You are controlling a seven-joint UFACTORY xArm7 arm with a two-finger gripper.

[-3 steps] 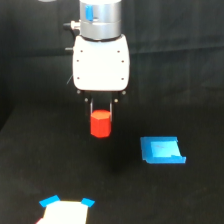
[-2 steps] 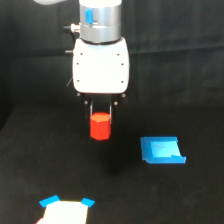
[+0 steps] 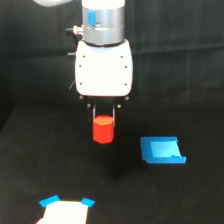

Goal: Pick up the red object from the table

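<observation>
Your white gripper [image 3: 103,121] clamps the small matte red-orange hexagonal block [image 3: 103,129] above the black table [image 3: 30,165]; flat blue tray-like piece [image 3: 162,150] at 4 o'clock.

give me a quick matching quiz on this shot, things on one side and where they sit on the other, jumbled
Things:
1. red object
2. blue tray-like piece
3. white piece with blue corners
4. claw

Places:
A. bottom edge of the exterior view, toward its left
B. lying on the table, toward the exterior view's right
C. under the white arm body, fingers down either side of the block
D. held between two dark fingers

Pairs: 1-D, 2-B, 3-A, 4-C
</observation>
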